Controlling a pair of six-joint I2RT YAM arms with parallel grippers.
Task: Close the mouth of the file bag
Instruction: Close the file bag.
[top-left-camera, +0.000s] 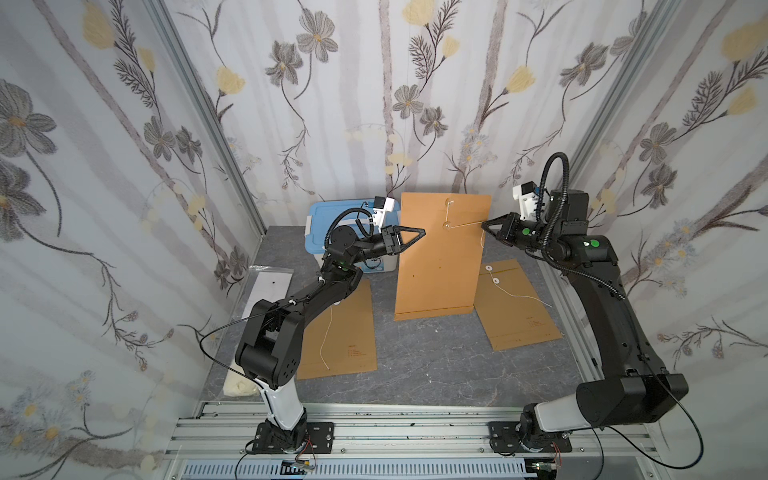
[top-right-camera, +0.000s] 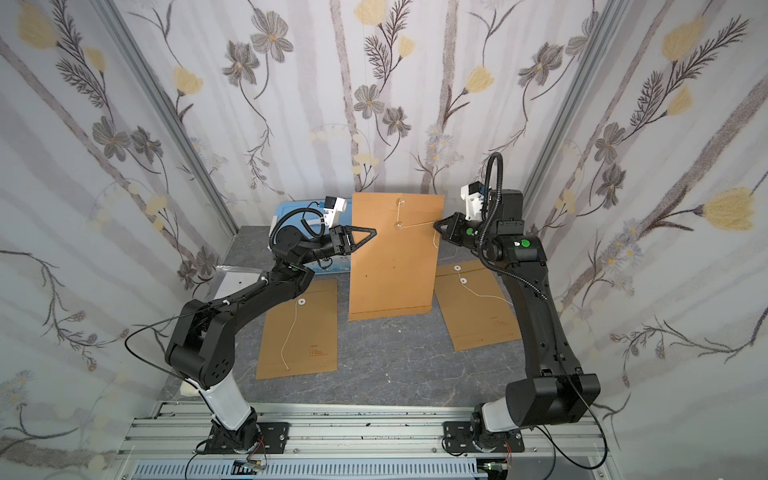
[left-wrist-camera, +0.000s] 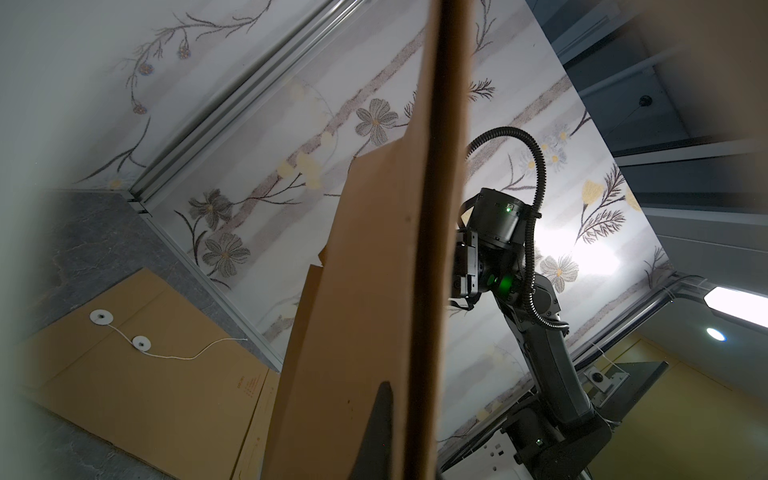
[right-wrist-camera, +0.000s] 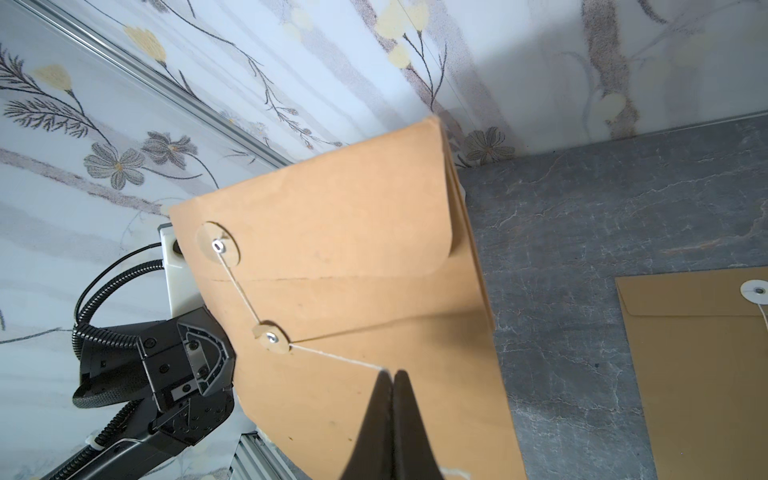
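1. Grey marbled tabletop (top-left-camera: 415, 365), floral walls (top-left-camera: 124, 166) around; the file bag (top-left-camera: 436, 270) is held upright over mid-table, bottom edge off the surface.
2. My left gripper (top-left-camera: 422, 233) is pinched closed on the bag's edge on my left side.
3. My right gripper (right-wrist-camera: 392, 376) is clamped tight on the string (right-wrist-camera: 336, 356), which runs taut from the lower button (right-wrist-camera: 271, 337).
4. The flap is folded down; the string runs from the upper button (right-wrist-camera: 218, 246) to the lower one.

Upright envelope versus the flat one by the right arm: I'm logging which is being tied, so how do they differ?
The upright envelope hangs in the air, pinched by the left gripper; the flat envelope lies untouched. The upright one's string runs taut to the right gripper; the flat one's string lies slack. Both are brown with two round buttons.
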